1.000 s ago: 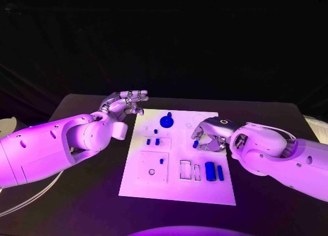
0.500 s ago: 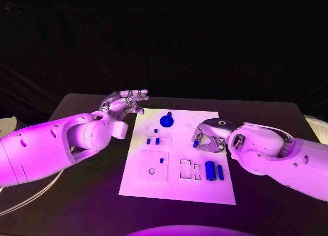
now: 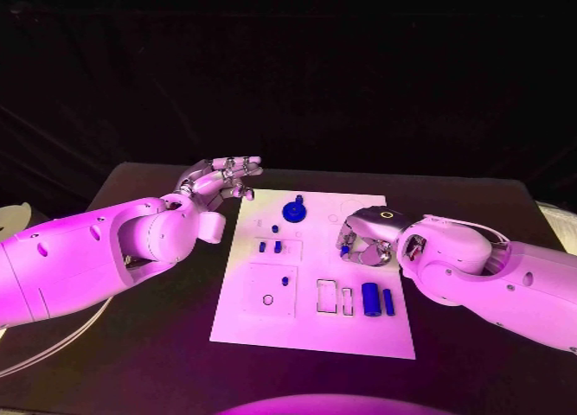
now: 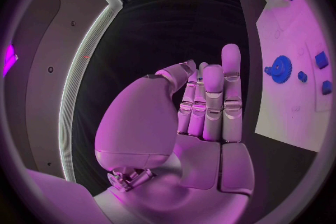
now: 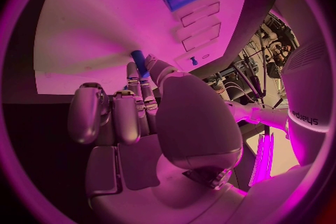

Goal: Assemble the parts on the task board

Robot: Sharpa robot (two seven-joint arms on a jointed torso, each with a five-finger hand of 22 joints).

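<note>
Held part: a small blue peg (image 3: pixel 344 251) is pinched in my right hand (image 3: pixel 367 235), over the right side of the task board (image 3: pixel 313 333); the right wrist view shows it between my thumb and fingertips (image 5: pixel 148 70), just above the white surface.
Task board: white plate in the middle of the black bench (image 3: pixel 138 346).
Other parts: a blue gear (image 3: pixel 293 210) near the board's far edge; four small blue pieces (image 3: pixel 270 247) left of centre; two blue cylinders (image 3: pixel 377 301) lying side by side towards the near right, by the rectangular slots (image 3: pixel 335 297).
In the way: my right hand covers the board beneath it.
Left hand: my left hand (image 3: pixel 222 181) is off the board's far left corner, over the bench, grasping nothing; fingers straight and close together, thumb alongside.
Right arm: forearm slants in over the board's right edge.
Writing: "sharpa" on my right arm in the wrist view.
</note>
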